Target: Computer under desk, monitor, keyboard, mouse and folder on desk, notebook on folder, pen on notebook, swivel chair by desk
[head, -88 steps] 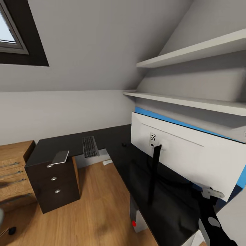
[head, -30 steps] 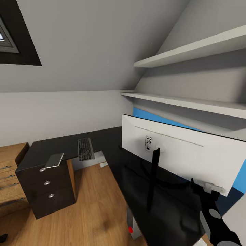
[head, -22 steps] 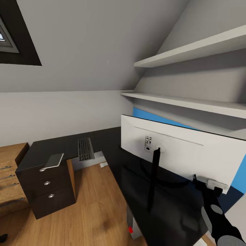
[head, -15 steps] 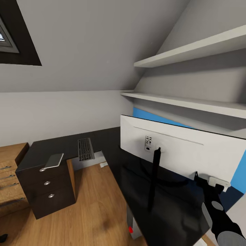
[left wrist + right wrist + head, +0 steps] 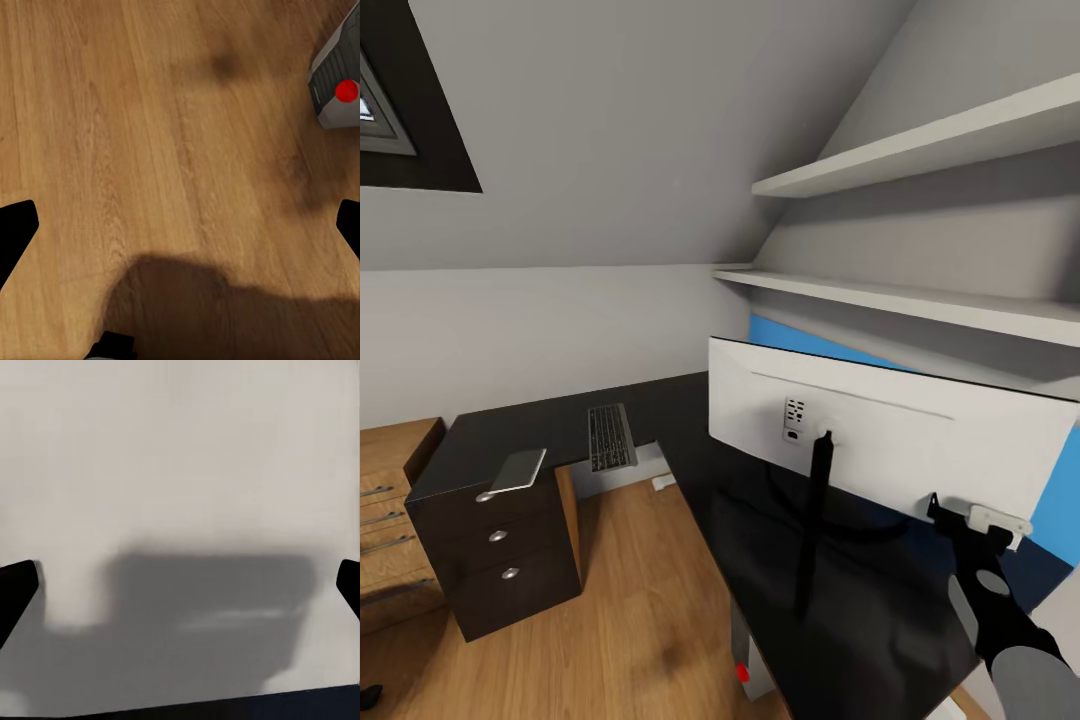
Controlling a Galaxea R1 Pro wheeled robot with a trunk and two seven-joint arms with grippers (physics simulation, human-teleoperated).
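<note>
The monitor point(image 5: 880, 440) stands upright on the right wing of the desk point(image 5: 800, 590), pale grey back toward the camera, on a slim black stand point(image 5: 812, 530). The right gripper point(image 5: 970, 520) is at the monitor's lower right edge; a small pale bracket-like part sits against that edge, and whether the fingers are clamped on the panel cannot be told. In the right wrist view the monitor's grey back point(image 5: 180, 472) is close ahead, and the 2 black fingertips point(image 5: 15, 592) sit far apart at the picture's sides.

The keyboard point(image 5: 610, 437) lies flat on the far left wing of the desk, well apart from the monitor. A flat grey item point(image 5: 520, 468) rests on the near left corner, above 3 black drawers point(image 5: 500, 560) with round silver knobs. The computer point(image 5: 745, 665) stands on the wooden floor point(image 5: 630, 620) under the desk's edge, red light visible.

In the left wrist view the left gripper's fingertips point(image 5: 16, 232) are spread wide over the floor, holding nothing, with the computer point(image 5: 337, 75) nearby.

A light-wood cabinet point(image 5: 390, 530) stands at far left. 2 white shelves point(image 5: 920, 300) run along the right wall.
</note>
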